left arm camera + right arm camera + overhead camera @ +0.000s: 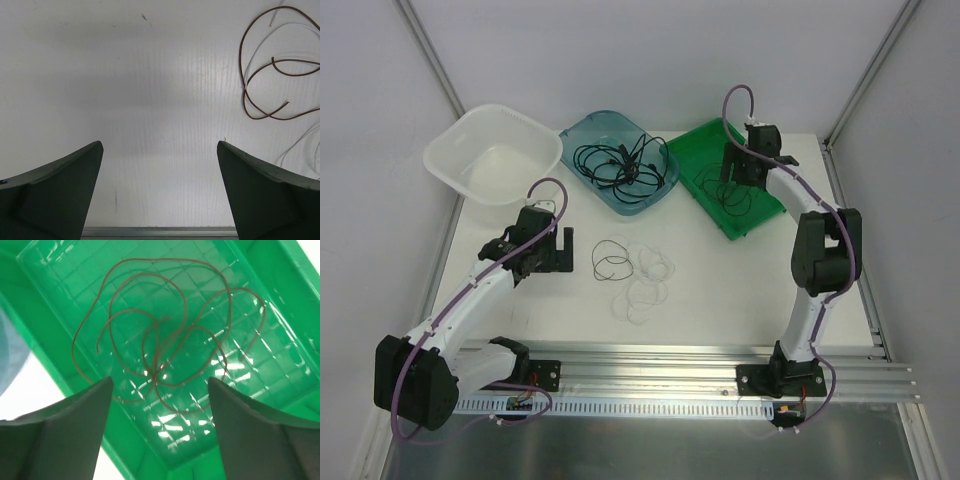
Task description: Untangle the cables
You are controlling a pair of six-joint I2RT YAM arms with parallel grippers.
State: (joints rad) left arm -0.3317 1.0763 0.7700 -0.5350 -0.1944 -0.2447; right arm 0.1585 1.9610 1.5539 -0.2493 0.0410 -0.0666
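Cables (620, 165) look only partly sorted. The left gripper (159, 145) hangs with its fingers spread wide and nothing between them, only bare table (150, 75) beneath. Ahead and to its right a loose brown cable (245, 92) lies on its own, with pale cords (645, 278) just beyond, so these seem already pulled free. Farther ahead of that gripper and to its right, the blue tray (582, 135) holds the black ones knotted together, which I judge to be the bulk of what is left. The right gripper (159, 381) is spread too, holding nothing, and directly below it a brown coil (160, 365) rests in the green tray (280, 270), apart from the others but crossing itself in several loops
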